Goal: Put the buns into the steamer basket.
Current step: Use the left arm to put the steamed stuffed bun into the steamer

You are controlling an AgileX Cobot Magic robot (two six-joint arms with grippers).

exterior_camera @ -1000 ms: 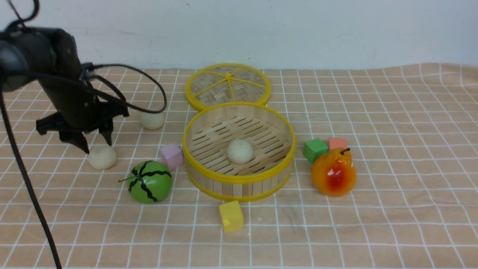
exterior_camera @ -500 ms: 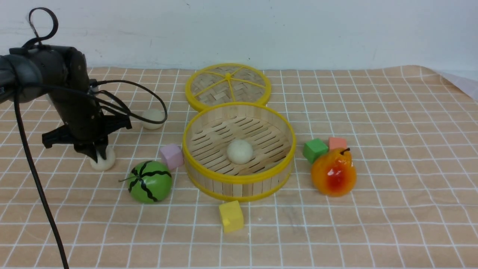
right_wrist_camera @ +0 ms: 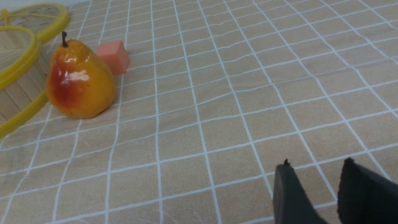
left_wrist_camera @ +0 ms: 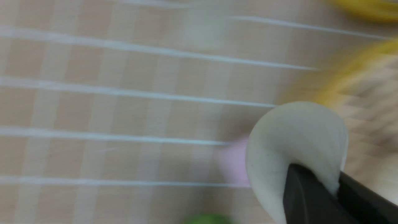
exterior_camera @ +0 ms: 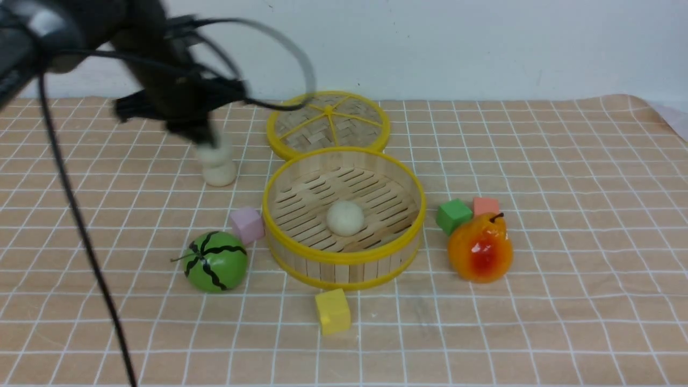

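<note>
**A:** Left gripper [exterior_camera: 203,141] status?

**B:** Jaws pressed in on the first bun [left_wrist_camera: 295,140]. In the left wrist view it bulges around the black fingertips [left_wrist_camera: 307,193]. It hangs above the desk [exterior_camera: 564,161], to the far left of the steamer basket [exterior_camera: 344,260]. That area is blurred in the front view.

**A:** Other buns?

**B:** The second bun [exterior_camera: 219,173] sits on the desk, directly under the first one in the front view. Can't tell if they touch. The third bun [exterior_camera: 345,217] lies on the basket's slatted floor, near the middle.

**A:** Right gripper?

**B:** The right gripper [right_wrist_camera: 317,165] shows only in its own wrist view. Jaws are slightly spread with bare desk showing between them, nothing held. It's well to the right of the pear [right_wrist_camera: 79,81] and the salmon cube [right_wrist_camera: 112,56].

**A:** Clutter?

**B:** The lid [exterior_camera: 328,121] lies flat just behind the basket; can't tell if the rims touch. The pink cube [exterior_camera: 247,224] is just beside the basket's left wall, and the watermelon toy [exterior_camera: 215,262] is just near-left of that cube. The yellow cube [exterior_camera: 332,310] is on the near side of the basket, close to its wall. The green cube [exterior_camera: 453,215] and the salmon cube are to the right of the basket, with the pear just in front of both.
</note>
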